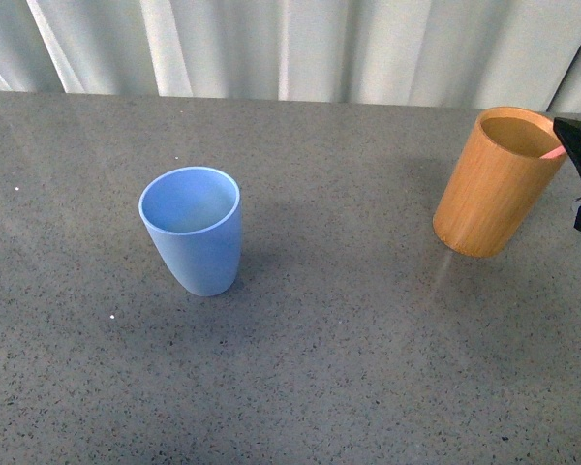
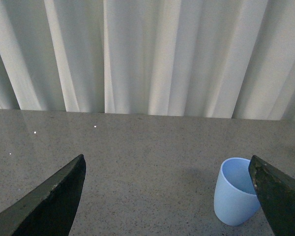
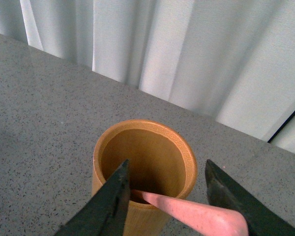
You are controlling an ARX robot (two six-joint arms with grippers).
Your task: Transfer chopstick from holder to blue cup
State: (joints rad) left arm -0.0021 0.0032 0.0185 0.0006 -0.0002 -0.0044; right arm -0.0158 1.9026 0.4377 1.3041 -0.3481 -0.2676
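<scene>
Chopstick (image 3: 196,216), propped in holder (image 3: 142,125), inside spread right hand (image 3: 166,166).

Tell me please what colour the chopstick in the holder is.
The chopstick is pink; it shows best in the right wrist view, leaning out of the holder.

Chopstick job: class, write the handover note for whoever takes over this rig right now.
Left gripper: open, empty, near the blue cup.
Right gripper: open, jaws either side of the chopstick, just above the holder.
The chopstick is in the holder, leaning on its rim. The blue cup stands upright and looks empty.
Done: right gripper lined up.
Left: grip the chopstick, lift it out, carry it to the blue cup, release.
</scene>
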